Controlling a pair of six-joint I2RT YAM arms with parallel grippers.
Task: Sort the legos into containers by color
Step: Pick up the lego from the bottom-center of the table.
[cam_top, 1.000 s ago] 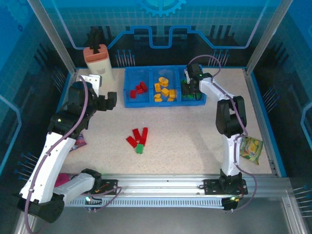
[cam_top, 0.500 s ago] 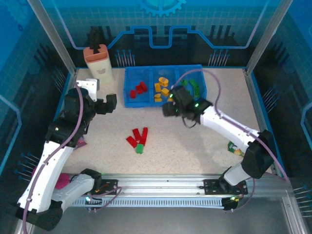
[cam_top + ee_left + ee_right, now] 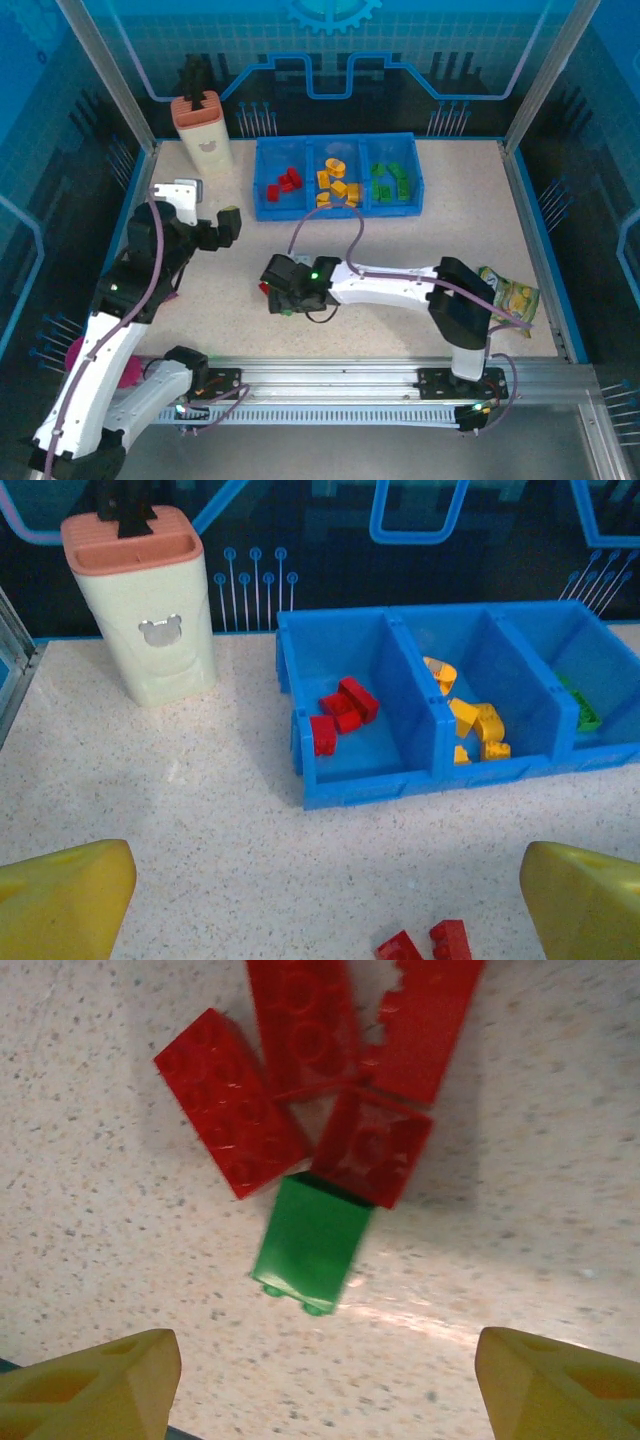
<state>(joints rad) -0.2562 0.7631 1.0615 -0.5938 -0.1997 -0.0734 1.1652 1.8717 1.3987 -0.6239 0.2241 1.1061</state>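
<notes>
The blue tray stands at the back. Its containers hold red legos on the left, orange ones in the middle and green ones on the right. A loose pile lies mid-table. The right wrist view shows it as a green brick touching several red bricks. My right gripper hovers over this pile, open, with the green brick just ahead of its fingertips and nothing between them. My left gripper hangs open and empty left of the tray.
A beige bottle with an orange cap stands left of the tray. A yellow-green snack bag lies by the right arm's elbow. Metal frame posts and a blue rim bound the table.
The right arm swung from the tray's green compartment down to the loose pile mid-table, and its jaws widened. The left arm shifted slightly and stayed open.
</notes>
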